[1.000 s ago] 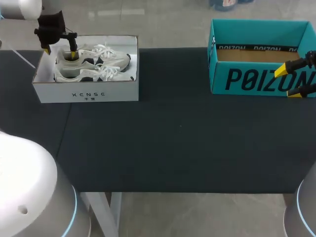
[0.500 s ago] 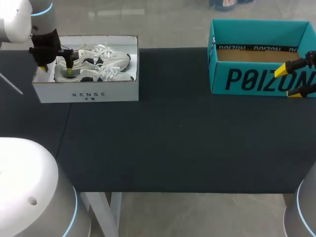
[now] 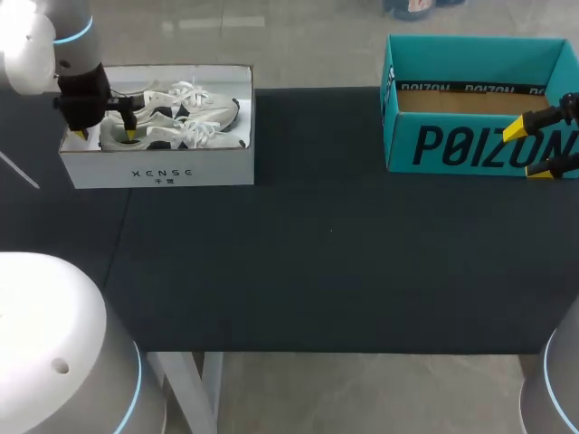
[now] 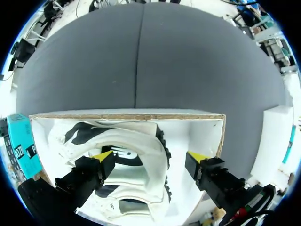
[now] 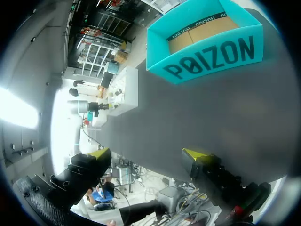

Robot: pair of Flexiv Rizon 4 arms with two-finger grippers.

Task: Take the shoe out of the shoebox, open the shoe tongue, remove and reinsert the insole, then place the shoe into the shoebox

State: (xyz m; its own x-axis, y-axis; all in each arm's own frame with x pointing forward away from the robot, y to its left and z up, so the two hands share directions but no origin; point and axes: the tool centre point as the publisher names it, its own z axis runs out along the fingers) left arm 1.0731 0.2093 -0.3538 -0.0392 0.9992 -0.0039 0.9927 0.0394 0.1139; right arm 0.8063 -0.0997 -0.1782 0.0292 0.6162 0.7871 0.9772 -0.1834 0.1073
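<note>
Large dark lettering runs across the teal box point(image 3: 470, 145), small dark print across the white shoebox point(image 3: 109, 172).

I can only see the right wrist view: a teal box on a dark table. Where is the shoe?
Observer: The head view shows two white shoes lying in a white shoebox at the far left corner of the table.
Operator: Is anything touching them?
Observer: The left gripper is low in that box and open. One fingertip is over the opening of the nearer shoe, the other beyond its heel. I cannot tell if they touch.
</note>
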